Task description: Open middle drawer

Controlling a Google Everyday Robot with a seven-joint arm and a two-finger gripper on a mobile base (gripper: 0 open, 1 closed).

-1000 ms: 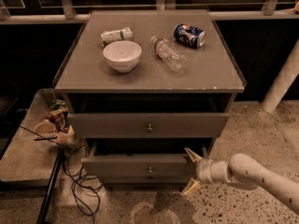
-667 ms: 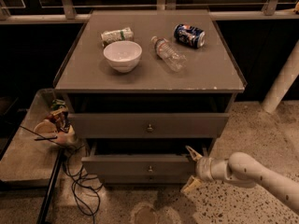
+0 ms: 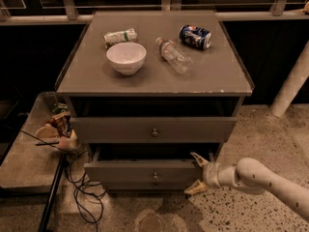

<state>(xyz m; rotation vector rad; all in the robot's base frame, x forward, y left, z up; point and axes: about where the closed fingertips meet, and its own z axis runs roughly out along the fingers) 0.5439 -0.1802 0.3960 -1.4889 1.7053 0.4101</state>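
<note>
In the camera view the middle drawer [image 3: 116,129] sits under the worktop [image 3: 212,76]. Its long front panel runs left to right and faces the camera, with the knob [image 3: 154,132] in the centre and a dark gap above the panel. The gripper [image 3: 195,174] is at the right end of the middle drawer. Its jaws are spread apart and hold nothing. A bowl [image 3: 126,57], a bottle [image 3: 173,55] and a can [image 3: 195,36] lie on the worktop.

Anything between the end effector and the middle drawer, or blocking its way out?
Nothing visible. The end effector is open right at the middle drawer's right end. The black cable on the floor lies left of the drawer's path.
</note>
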